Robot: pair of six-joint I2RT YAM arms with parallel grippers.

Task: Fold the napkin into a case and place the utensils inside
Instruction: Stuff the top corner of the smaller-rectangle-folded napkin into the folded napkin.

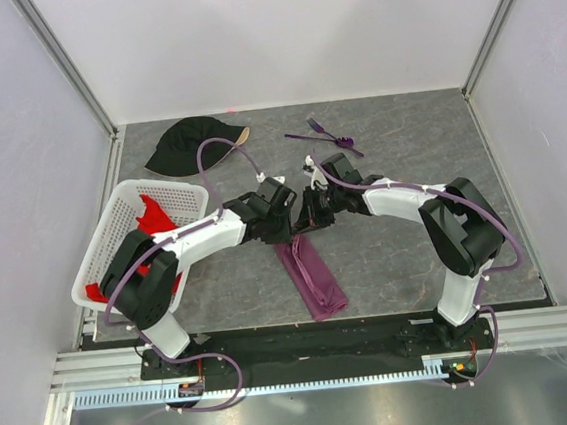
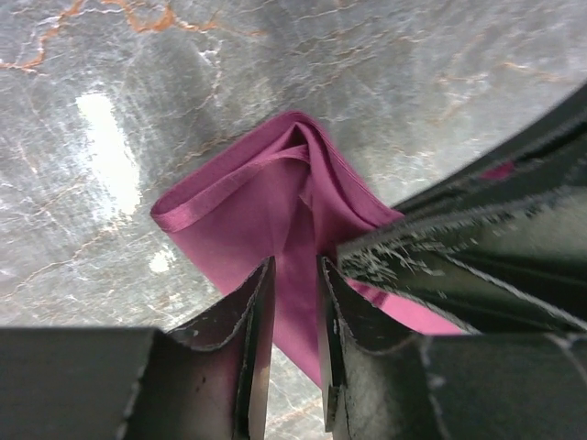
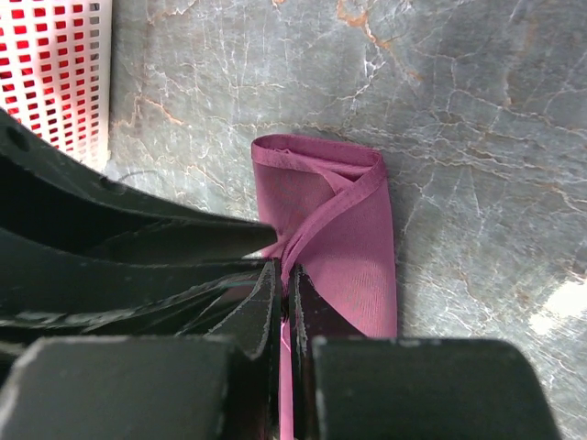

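Top external view is showing the napkin [image 1: 313, 275] lying nearest the arm bases as a long, narrow plum strip on the grey marbled table [image 1: 419, 260], already taking the shape of a case. Both arms are reaching in to its far end, where the pouch mouth is sitting. The right gripper [image 3: 284, 268] is pinching a thin raised layer of that cloth between fully closed fingers, probably to lift one lip of the opening. The left gripper [image 2: 295, 266] is standing with its jaws narrowly apart over a band of fabric; whether it is actually biting the cloth I cannot tell. The fabric is looking thin, soft and faintly glossy, with a hemmed edge curling over at the fold. Off to the left, a white lattice basket [image 1: 115, 239] is holding a red cloth [image 1: 153, 217]. Farther back, the slender purple plastic utensils [image 1: 328, 136] are waiting well apart from the napkin, beside a black cap [image 1: 192, 146].
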